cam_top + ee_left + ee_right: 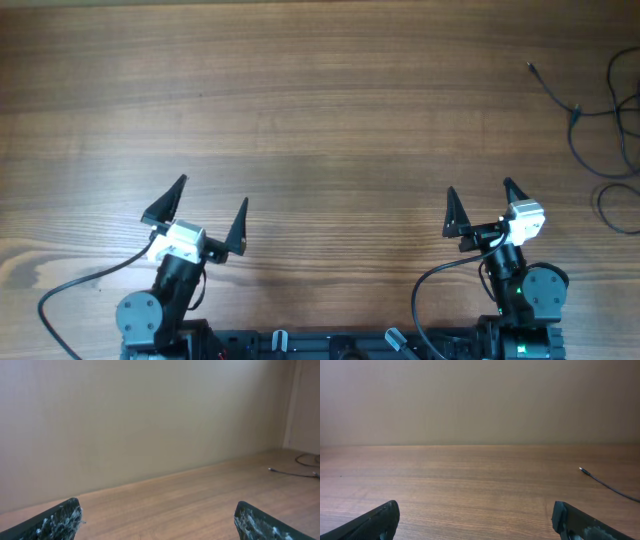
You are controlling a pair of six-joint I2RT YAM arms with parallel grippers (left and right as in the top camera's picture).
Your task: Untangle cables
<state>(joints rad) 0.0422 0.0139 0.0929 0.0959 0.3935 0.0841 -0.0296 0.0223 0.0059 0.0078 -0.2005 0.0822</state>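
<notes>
Seen from overhead, a wide brown wooden table (320, 100) with a running grain filled the view, with two black robot arms mounted at its near edge. The left gripper (212, 190), black pointed fingers on a white wrist block, hung high over the table at the near left. Its jaws were spread as wide as they go, with only bare wood between them, holding nothing. The right gripper (479, 186), of the same build, sat at the near right, angled slightly inward. Its jaws were likewise fully spread and had hold of nothing.

The thin dark cables (577, 112) lay as loose strands on the table at the far right edge. One strand ended in a tiny plug pointing toward the table's middle, while others curved and looped off the right side of the view. They were well apart from both grippers, nearer the right one, and nothing touched them.

From the left wrist camera, the left gripper (157, 512) showed only as two dark fingertips (60, 520) in the lower corners, scuffed with whitish marks. One strand of the cables (292, 473) lay far off to the right, below a plain beige wall (150, 420).

From the right wrist camera, the right gripper (475, 512) showed the same way, its dark fingertips (382, 520) wide apart. A cable strand with its plug end (605, 482) rested on the wood ahead and to the right
</notes>
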